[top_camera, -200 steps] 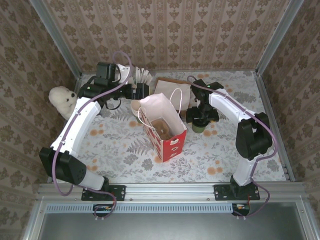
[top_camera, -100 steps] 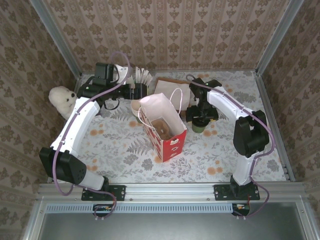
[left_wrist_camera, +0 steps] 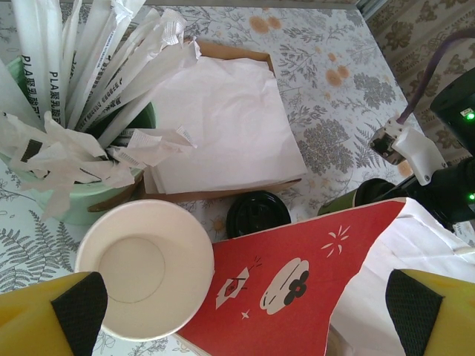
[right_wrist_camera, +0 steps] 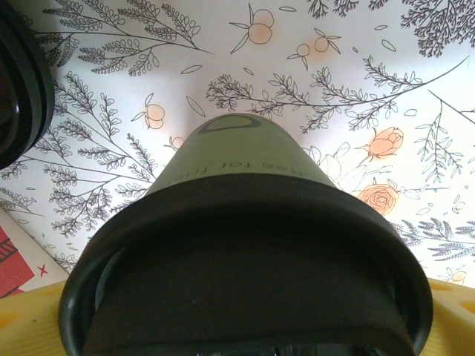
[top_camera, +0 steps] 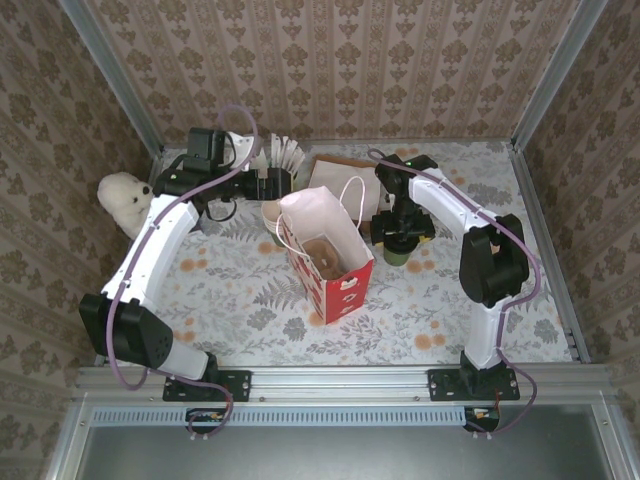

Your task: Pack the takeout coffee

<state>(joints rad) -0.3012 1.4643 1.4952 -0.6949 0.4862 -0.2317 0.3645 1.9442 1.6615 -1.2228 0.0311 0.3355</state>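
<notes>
The takeout coffee (top_camera: 398, 253), a dark green cup with a black lid, stands on the flowered table just right of the red paper bag (top_camera: 335, 258). My right gripper (top_camera: 400, 234) is right above it, open, with a yellow finger (right_wrist_camera: 30, 326) on each side of the lid. In the right wrist view the takeout coffee (right_wrist_camera: 245, 245) takes up the lower half, between the fingers of the right gripper (right_wrist_camera: 245, 330). My left gripper (left_wrist_camera: 245, 308) hangs open over the bag's (left_wrist_camera: 297, 274) far rim and holds nothing.
A stack of lidless cups (left_wrist_camera: 145, 267) stands left of the bag, a loose black lid (left_wrist_camera: 257, 213) behind it. A pale green pot of white sticks (left_wrist_camera: 74, 200) and white paper on a brown tray (left_wrist_camera: 223, 119) lie at the back. A white plush bear (top_camera: 125, 195) sits far left.
The right arm has swung a little to the left while its gripper stays over the coffee. The left gripper has drifted slightly left. Both are still open.
</notes>
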